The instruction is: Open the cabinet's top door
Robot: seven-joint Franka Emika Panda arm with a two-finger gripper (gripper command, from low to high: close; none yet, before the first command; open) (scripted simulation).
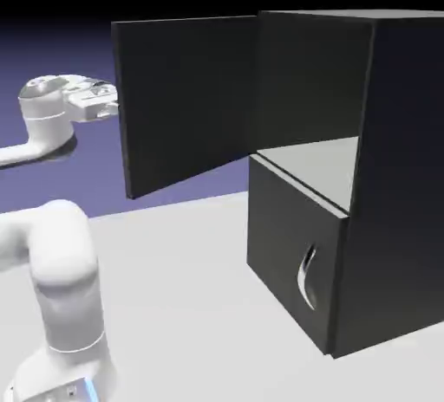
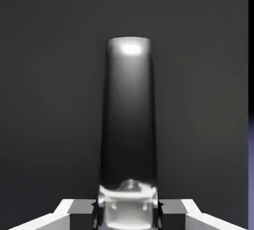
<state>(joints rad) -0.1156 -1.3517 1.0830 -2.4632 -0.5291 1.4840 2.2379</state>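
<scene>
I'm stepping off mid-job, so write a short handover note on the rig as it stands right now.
Gripper: shut on the curved handle of the top door.
Top door: swung wide open, out from the cabinet; the light grey shelf shows inside.
Lower door: closed, its own handle free.
Done: handle gripped, top door opened.
Left: probably just letting go of the handle and backing off, if the opening is judged wide enough.

Arm: glossy white, rounded tubular segments (image 1: 65,262)
Base: white, glowing blue strip (image 1: 90,390)
Fingertips beside the jaws: grey, blocky (image 2: 82,206)
</scene>
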